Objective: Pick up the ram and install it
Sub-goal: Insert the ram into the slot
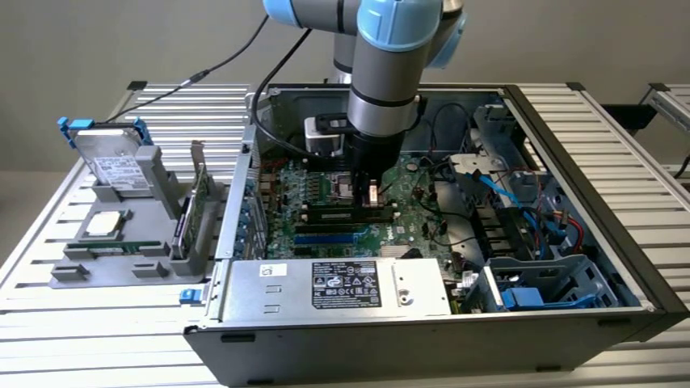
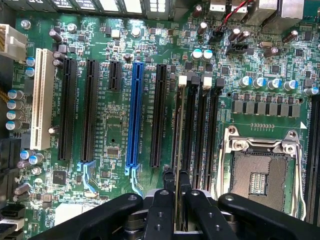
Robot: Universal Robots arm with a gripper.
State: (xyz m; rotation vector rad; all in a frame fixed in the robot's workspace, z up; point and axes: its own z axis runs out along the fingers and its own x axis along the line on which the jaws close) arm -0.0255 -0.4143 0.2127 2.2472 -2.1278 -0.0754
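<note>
We noted the gripper [image 2: 176, 177] clamped narrow on the ram [image 2: 178, 125], the stick held edge-on in its grip. The ram lay along the memory slots [image 2: 201, 135] just beside the empty CPU socket [image 2: 257, 172]. Whether it touched a slot we could not tell.

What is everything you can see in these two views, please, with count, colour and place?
computer case: one, black, open, on the slatted table
motherboard: one, green, inside the case
power supply: one, silver, at the case's near edge
holder: one, grey, at the exterior view's left
hard drive: one, silver, upright in the holder
processor chip: one, silver, flat on the holder
expansion card: one, green, upright beside the case
processor socket: one, silver, empty, on the motherboard
ram: one, greenish, edge-on over the memory slots
arm: one, grey and blue, reaching into the case
pincer: one, black, shut on the ram
</note>
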